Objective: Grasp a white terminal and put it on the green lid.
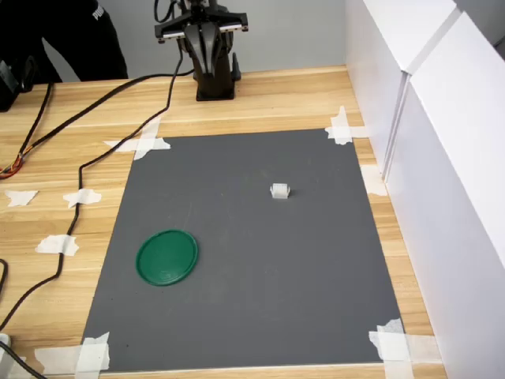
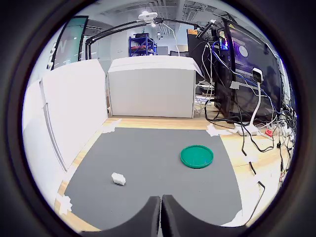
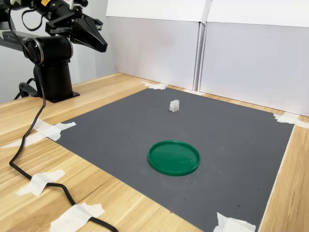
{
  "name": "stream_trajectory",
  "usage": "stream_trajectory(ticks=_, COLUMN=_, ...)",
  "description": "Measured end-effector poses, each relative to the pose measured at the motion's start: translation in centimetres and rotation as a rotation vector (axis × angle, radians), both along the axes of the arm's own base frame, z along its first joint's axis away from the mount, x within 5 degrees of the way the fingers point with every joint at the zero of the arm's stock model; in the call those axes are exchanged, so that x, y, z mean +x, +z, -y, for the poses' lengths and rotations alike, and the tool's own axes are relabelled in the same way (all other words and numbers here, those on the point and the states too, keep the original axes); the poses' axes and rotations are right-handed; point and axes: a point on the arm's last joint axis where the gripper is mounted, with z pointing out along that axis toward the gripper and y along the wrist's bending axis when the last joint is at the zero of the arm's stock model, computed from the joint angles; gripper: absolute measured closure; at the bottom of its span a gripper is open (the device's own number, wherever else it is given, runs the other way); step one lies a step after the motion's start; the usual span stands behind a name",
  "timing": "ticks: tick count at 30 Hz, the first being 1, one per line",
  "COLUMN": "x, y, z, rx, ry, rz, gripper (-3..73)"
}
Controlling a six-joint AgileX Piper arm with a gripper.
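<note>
On the grey mat the white terminal sits well apart from the green lid; my tool, fingers together, should pinch its light, rigid flat sides.

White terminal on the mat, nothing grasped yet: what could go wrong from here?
1. The white terminal is tiny and stands loose on the grey mat; the fingers might nudge or tip it instead of pinching it.
2. The gripper looks shut and must open first.
3. The green lid lies apart, and has a shallow rim; a drop could bounce off.
</note>
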Motion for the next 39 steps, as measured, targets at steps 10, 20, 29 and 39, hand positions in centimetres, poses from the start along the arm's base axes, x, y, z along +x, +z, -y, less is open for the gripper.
stream_trajectory(ticks=10, x=1.2, y=1.1, z=-0.1, rx=-0.067, ry=0.022, rz=-0.060, gripper=71.1)
stream_trajectory(ticks=20, x=4.9, y=5.5, z=-0.9, rx=-0.085, ry=0.084, rz=-0.233, gripper=71.1)
stream_trajectory(ticks=29, x=9.5, y=8.8, z=-2.2, rx=-0.193, ry=0.261, rz=-0.305, gripper=71.1)
stream_trajectory(ticks=39, x=13.7, y=12.0, z=-3.1, rx=-0.227, ry=0.359, rz=-0.408, gripper=71.1)
